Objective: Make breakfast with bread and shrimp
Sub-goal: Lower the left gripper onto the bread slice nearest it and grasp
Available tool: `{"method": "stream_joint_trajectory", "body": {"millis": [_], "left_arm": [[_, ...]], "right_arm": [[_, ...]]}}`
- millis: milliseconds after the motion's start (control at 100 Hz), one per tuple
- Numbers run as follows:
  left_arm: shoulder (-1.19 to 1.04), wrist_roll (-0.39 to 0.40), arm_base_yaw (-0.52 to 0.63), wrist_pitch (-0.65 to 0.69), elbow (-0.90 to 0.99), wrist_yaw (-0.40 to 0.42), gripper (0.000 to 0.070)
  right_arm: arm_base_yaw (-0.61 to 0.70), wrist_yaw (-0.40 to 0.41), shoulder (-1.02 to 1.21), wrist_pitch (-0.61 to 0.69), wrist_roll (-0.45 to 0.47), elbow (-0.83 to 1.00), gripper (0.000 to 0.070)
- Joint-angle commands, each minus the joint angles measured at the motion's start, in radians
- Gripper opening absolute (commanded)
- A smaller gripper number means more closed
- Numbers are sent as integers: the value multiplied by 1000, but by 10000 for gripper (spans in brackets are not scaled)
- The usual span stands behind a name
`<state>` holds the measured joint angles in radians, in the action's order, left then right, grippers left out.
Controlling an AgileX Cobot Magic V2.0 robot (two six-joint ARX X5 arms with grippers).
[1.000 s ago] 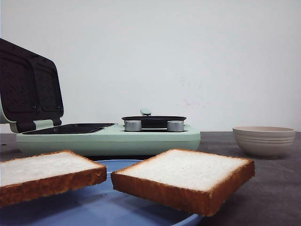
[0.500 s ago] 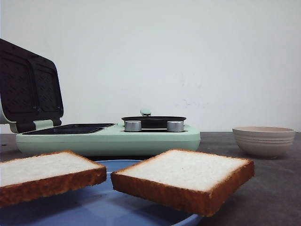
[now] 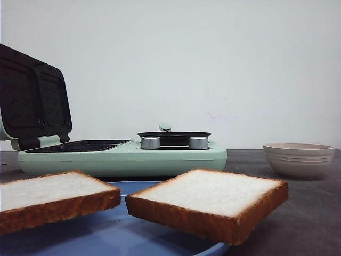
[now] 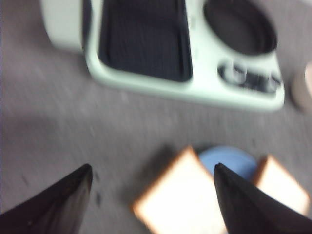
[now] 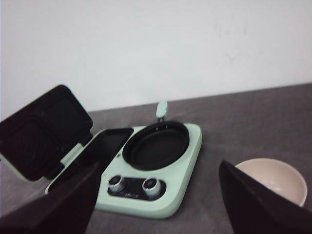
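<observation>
Nothing in the front view has shifted over the last second: nearest, both bread slices remain on the blue plate, left pincer and right pincer spread wide and empty, the open green breakfast maker and bowl behind, so cooking appears unstarted.

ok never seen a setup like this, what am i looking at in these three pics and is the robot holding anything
It is a two-armed robot at a dark table. One picture looks forward from the robot's front; the other two come from cameras on each wrist, where the dark wedges are gripper fingers. The left gripper and right gripper are both open and hold nothing. On the table: two bread slices on a blue plate, a mint-green breakfast maker with its grill lid up and a round pan, and a beige bowl. The left wrist picture is blurred.
</observation>
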<state>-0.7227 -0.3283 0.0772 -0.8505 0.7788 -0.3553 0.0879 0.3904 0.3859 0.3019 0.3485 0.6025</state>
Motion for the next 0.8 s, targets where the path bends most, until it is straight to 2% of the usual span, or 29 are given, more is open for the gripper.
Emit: {"method": "stream_joint_trajectory", "body": {"millis": [0, 250, 480, 670, 790], "left_arm": [[-46, 1, 3, -22, 8, -48, 440], [-269, 103, 3, -100, 8, -159, 438], [-459, 199, 3, -68, 8, -216, 440], [-555, 263, 3, -23, 8, -359, 440], [-605, 288, 3, -21, 8, -362, 441]], "right_arm": [[13, 3, 1, -1, 10, 13, 484], [56, 2, -25, -1, -10, 13, 483], [84, 1, -31, 5, -40, 13, 482], [105, -6, -31, 18, -75, 13, 482], [111, -7, -31, 18, -82, 13, 482]]}}
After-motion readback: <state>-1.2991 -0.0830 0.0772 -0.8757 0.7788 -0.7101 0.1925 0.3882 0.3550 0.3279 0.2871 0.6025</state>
